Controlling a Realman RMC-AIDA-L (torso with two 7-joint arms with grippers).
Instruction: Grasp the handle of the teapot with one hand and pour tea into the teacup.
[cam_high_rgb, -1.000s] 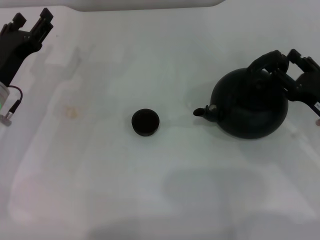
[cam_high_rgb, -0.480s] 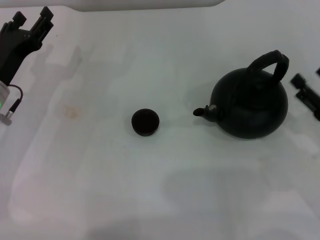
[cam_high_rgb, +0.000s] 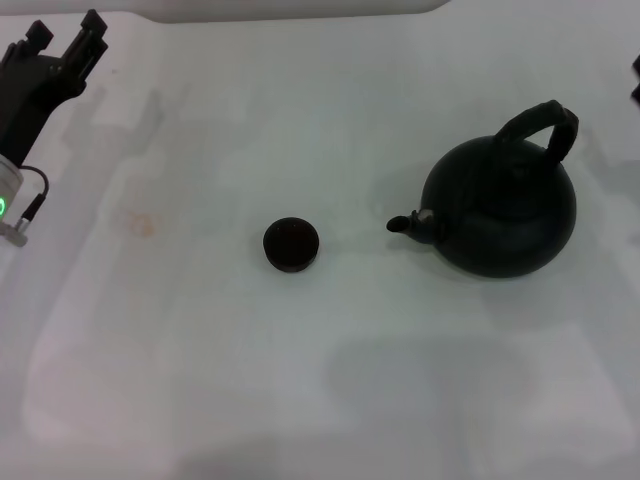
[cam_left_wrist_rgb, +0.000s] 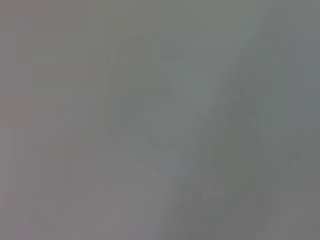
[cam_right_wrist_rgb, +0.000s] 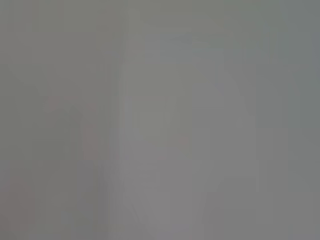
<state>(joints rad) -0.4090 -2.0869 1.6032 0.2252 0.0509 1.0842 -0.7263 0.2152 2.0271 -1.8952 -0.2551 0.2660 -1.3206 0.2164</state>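
The matte black teapot (cam_high_rgb: 500, 210) stands on the white table at the right, its short spout (cam_high_rgb: 405, 224) pointing left toward the teacup. Its arched black handle (cam_high_rgb: 543, 124) rises over the top, and nothing holds it. The tiny black teacup (cam_high_rgb: 291, 245) sits near the table's middle, well left of the spout. My left gripper (cam_high_rgb: 65, 40) is parked at the far left back corner, open and empty. Only a dark sliver of my right gripper (cam_high_rgb: 636, 82) shows at the right edge, apart from the teapot. Both wrist views show only bare pale surface.
The white table (cam_high_rgb: 300, 380) spreads around both objects. A faint brownish stain (cam_high_rgb: 143, 224) lies left of the teacup. The left arm's cable and silver fitting (cam_high_rgb: 20, 215) hang at the left edge. A raised white edge (cam_high_rgb: 290, 8) runs along the back.
My right gripper was at the teapot's handle a second ago. It has let go and pulled away to the right, almost out of the head view. The teapot, teacup and left arm stayed put.
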